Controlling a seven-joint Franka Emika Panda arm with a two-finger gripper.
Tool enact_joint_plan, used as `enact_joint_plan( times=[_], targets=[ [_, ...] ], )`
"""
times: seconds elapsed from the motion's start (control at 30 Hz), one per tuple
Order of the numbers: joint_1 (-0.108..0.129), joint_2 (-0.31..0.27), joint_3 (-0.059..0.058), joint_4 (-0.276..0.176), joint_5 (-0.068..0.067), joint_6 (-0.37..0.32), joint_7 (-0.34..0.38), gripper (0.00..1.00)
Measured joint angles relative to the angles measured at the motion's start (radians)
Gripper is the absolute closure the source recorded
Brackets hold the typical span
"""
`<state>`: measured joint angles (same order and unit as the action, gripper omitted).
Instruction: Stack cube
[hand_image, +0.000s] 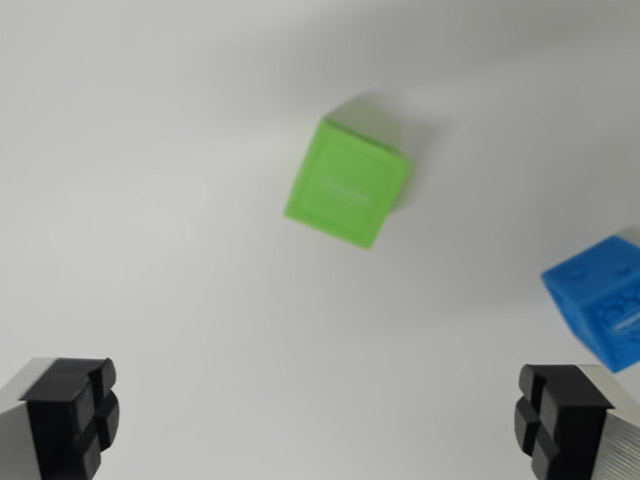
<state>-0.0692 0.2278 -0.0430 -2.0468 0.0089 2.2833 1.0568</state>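
White and bare, the worktop (150, 200) fills nearly the whole wrist view, with only soft grey shading toward the upper corners. On it lies a green cube (346, 183), a little above and to the right of the middle of the picture, turned so that its edges run slantwise to the frame rather than square with it. Its broad top face carries a faint raised or pressed marking, too blurred to read, and a narrow darker side shows along its right edge, with a pale shadow just behind it. A blue cube (603, 301) sits at the wrist view's right edge, lower than the green one and partly cut off by the frame, so only its left part can be seen; it too is turned at an angle, and some marking on its face is not legible. The two cubes are well apart, with bare worktop between them, and neither rests on the other. The gripper (318, 410) is spread wide: one black fingertip (72, 412) shows in the lower left corner and the other in the lower right corner, each mounted on a grey metal body, and the span of worktop between them is bare. Nothing is held. Both cubes lie above the fingertips in the picture, the green one roughly over the gap between them, the blue one just above the right-hand fingertip.
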Motion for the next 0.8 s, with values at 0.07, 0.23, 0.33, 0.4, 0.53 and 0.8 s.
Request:
enact_joint_plan(
  times=[0.07,0.23,0.33,0.4,0.53,0.8],
  targets=[
    [0.000,0.013,-0.001,-0.003,0.001,0.015,0.018,0.00],
    [0.000,0.043,-0.003,-0.011,0.004,0.052,0.062,0.00],
    [0.000,0.066,-0.005,-0.015,0.006,0.077,0.092,0.00],
    [0.000,0.080,-0.006,-0.016,0.007,0.091,0.109,0.00],
    [0.000,0.113,-0.008,-0.018,0.012,0.124,0.150,0.00],
    [0.000,0.179,-0.013,-0.018,0.022,0.186,0.227,0.00]
  ],
)
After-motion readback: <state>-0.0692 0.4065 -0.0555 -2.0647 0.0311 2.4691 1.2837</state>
